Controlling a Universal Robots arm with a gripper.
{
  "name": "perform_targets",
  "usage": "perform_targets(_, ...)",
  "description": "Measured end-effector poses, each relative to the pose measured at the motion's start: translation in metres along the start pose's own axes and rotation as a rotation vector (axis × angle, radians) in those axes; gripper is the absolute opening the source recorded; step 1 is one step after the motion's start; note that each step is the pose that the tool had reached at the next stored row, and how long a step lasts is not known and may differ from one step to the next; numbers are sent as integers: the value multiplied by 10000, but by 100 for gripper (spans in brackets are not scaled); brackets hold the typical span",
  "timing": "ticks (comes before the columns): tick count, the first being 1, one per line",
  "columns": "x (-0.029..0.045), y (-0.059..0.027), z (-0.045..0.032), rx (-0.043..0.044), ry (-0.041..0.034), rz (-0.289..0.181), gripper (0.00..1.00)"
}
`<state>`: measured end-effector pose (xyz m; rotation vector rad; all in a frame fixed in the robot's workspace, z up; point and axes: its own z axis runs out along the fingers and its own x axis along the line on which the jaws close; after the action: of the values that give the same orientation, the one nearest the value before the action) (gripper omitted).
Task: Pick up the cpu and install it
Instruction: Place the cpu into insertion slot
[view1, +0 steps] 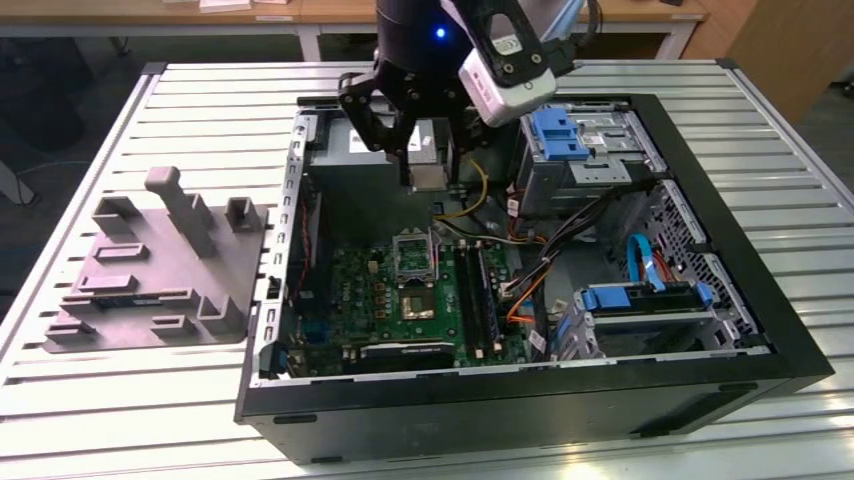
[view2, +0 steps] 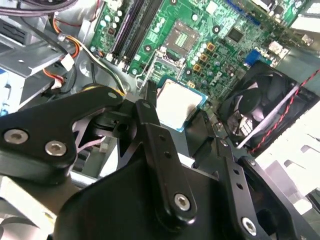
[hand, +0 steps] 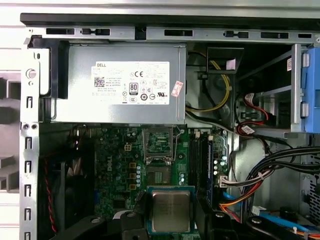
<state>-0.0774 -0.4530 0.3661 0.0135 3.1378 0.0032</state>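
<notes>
I hold the cpu (hand: 170, 210), a small square chip with a pale silver top, between my black fingers; it also shows in the exterior view (view1: 429, 177) and the second wrist view (view2: 177, 103). My gripper (view1: 430, 178) is partly open around it and hangs above the open computer case, over the rear part of the green motherboard (view1: 400, 300). The black socket (view1: 416, 304) with its metal frame (view1: 414, 248) flipped open lies lower down on the board, nearer the exterior view's front, and in the first wrist view the socket (hand: 159, 175) sits just beyond the chip.
The open black case (view1: 747, 300) lies on a slatted white table (view1: 200, 110). Inside it are a grey power supply (hand: 125, 82), blue drive brackets (view1: 561, 135) and cable bundles (view1: 601, 240). A fan (view2: 257, 110) sits by the board. A grey moulded tray (view1: 154, 270) rests at the exterior view's left.
</notes>
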Motion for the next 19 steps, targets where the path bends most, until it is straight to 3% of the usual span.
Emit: perform_targets(19, 10, -28, 343, 2, 33, -7, 47)
